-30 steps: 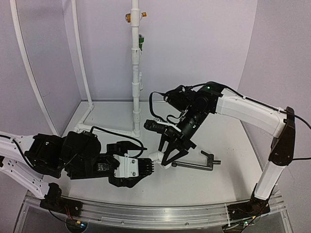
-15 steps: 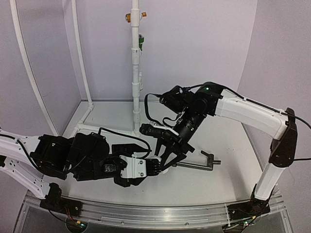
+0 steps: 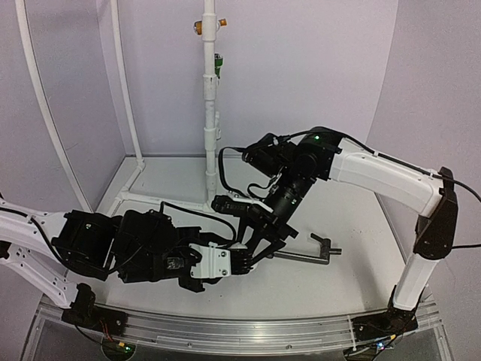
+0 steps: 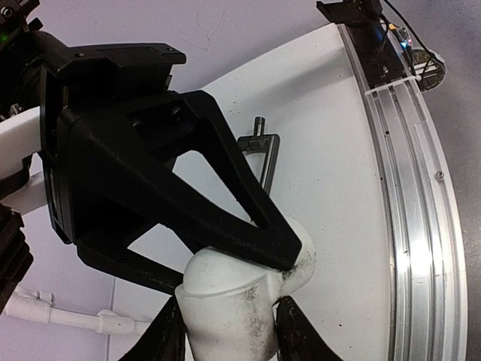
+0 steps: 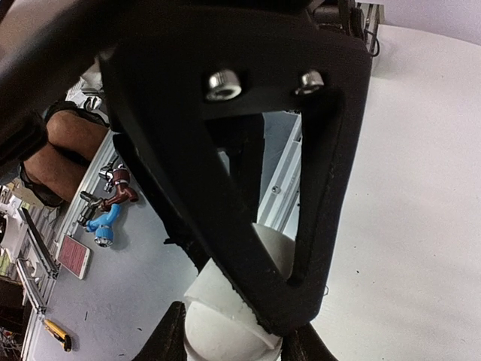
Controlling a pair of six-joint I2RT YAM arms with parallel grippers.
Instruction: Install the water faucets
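Observation:
The water faucet, a small black tap with a thin stem and a crossbar end, lies flat on the white table just right of both grippers, held by neither. It also shows in the left wrist view, beyond the jaws. A small white elbow fitting hangs well above the table between the two arms. My left gripper is shut on one end of the elbow, with its fingers pressing both sides. My right gripper is shut on the elbow's other end.
A tall white pipe stand rises at the back centre with an orange fitting and a green fitting on it. Its base pipes lie on the table behind my left arm. An aluminium rail runs along the near edge.
My left arm has reached right to the elbow fitting held by my right gripper, and its jaws have closed on it. The right gripper has shifted slightly left. The faucet has not moved.

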